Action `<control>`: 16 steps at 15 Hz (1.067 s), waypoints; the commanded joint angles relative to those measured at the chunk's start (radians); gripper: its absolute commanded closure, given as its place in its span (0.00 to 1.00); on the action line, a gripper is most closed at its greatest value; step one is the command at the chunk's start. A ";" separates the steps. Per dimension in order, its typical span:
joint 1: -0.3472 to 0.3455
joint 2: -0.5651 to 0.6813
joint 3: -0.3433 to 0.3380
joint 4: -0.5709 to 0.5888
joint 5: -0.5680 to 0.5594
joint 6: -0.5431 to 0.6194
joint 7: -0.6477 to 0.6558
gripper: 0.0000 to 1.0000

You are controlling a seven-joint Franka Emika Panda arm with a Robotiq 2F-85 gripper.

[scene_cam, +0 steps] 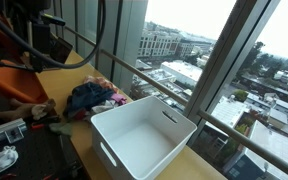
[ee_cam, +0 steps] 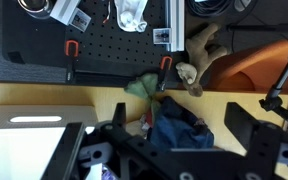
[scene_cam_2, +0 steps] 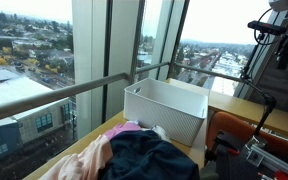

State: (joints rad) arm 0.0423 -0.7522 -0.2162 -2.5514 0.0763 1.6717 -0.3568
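Observation:
In the wrist view my gripper [ee_cam: 181, 118] is open, with its two black fingers spread wide above a pile of clothes on the wooden table. Right below it lies a dark blue garment [ee_cam: 176, 132], and the fingers do not touch it. A green cloth [ee_cam: 141, 87] lies at the pile's far edge. The pile shows in both exterior views [scene_cam: 92, 97] [scene_cam_2: 134, 155], with a pink garment [scene_cam_2: 82, 162] in it. A white empty plastic bin [scene_cam: 144, 140] [scene_cam_2: 169, 108] stands next to the pile, and its corner shows in the wrist view [ee_cam: 24, 145].
The table runs along tall windows with a metal railing [scene_cam: 174, 88]. A black pegboard base [ee_cam: 94, 50] with red clamps borders the table. A white cloth [ee_cam: 132, 14] lies on it and a brown object [ee_cam: 196, 58] lies beside it. An orange seat [ee_cam: 256, 65] stands beside it.

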 commanded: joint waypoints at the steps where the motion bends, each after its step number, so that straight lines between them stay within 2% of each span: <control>1: -0.015 0.003 0.012 0.002 0.008 -0.002 -0.008 0.00; 9: -0.015 0.003 0.012 0.002 0.008 -0.002 -0.008 0.00; 13: 0.022 0.042 0.056 0.015 0.035 0.047 0.004 0.00; 16: 0.063 0.083 0.113 0.019 0.060 0.115 0.013 0.00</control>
State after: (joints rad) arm 0.0682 -0.7225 -0.1537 -2.5517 0.0986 1.7307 -0.3551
